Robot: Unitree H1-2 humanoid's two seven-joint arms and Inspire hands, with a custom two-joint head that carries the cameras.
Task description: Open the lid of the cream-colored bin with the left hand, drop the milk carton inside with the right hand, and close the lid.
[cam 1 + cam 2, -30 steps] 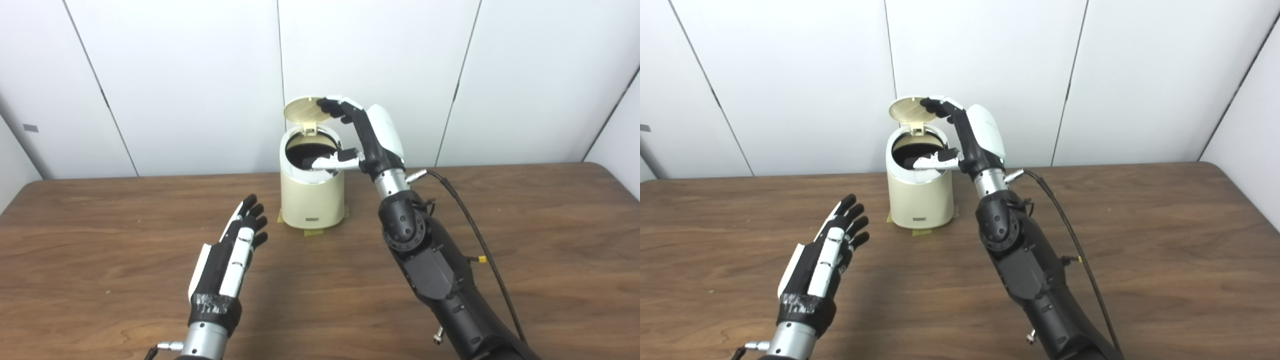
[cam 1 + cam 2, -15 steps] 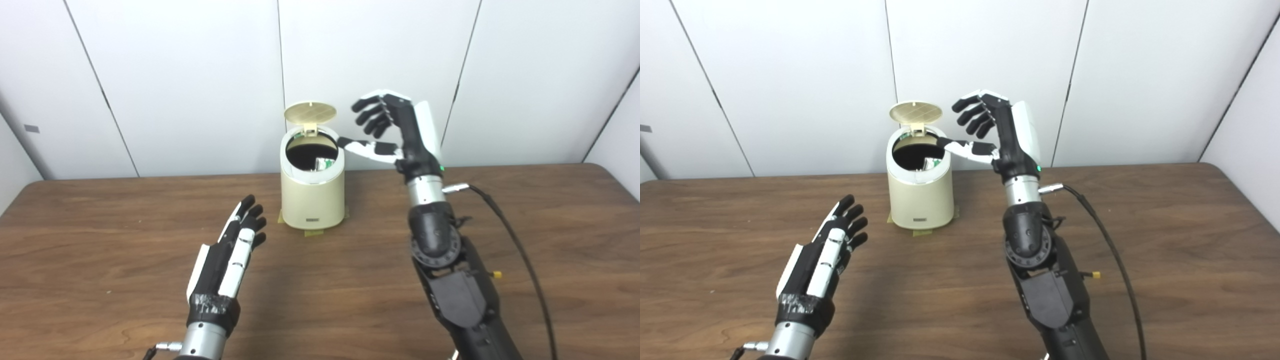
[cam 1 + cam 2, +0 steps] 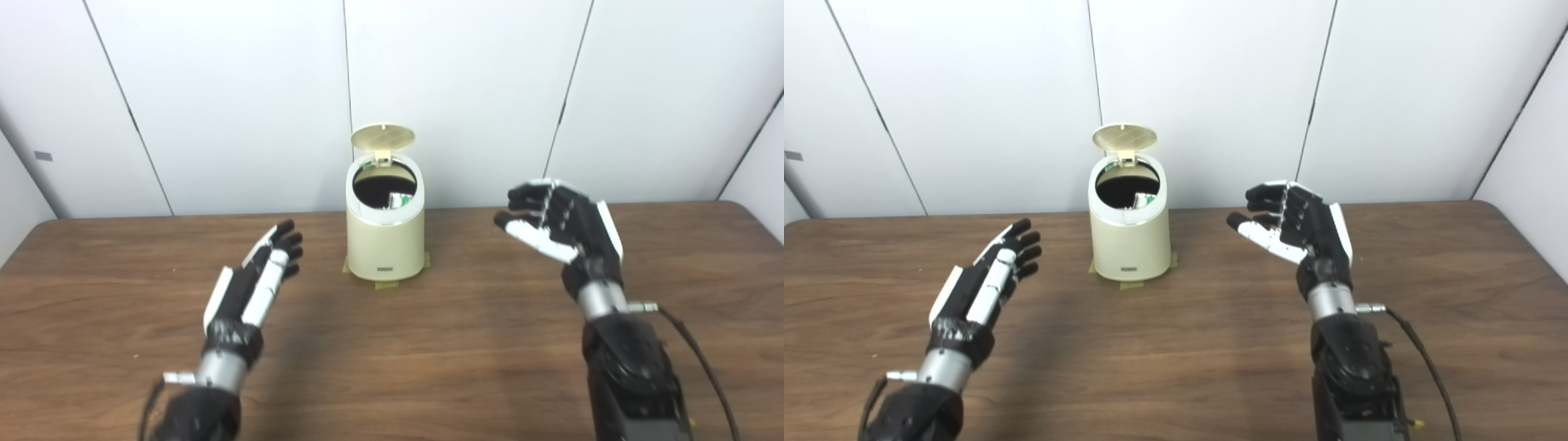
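Cream-colored bin (image 3: 384,236) is seen upright near the back middle of the bench (image 3: 465,355), set on small patches of yellowish tape that show at its base. Lid (image 3: 383,137) is raised on its rear hinge and stands tilted back above the opening, underside facing forward. Inside the dark opening a piece of the milk carton (image 3: 399,199) is glimpsed against the right inner wall (white with some green print; the rest is hidden in shadow). A small grey label is noted low on the bin's front.

Left hand (image 3: 252,285) is held over the bench to the left of the bin and nearer the camera, well apart from it. Fingers are stretched out and spread, pointing up and to the right; nothing is grasped.

Right hand (image 3: 560,225) is held to the right of the bin, apart from it, raised above the bench. Fingers are loosely curled with the thumb extended toward the bin; palm is empty, grip released.

A dark cable (image 3: 704,367) is seen trailing from the right wrist toward the lower right. White wall panels (image 3: 245,92) close the scene behind the bench.
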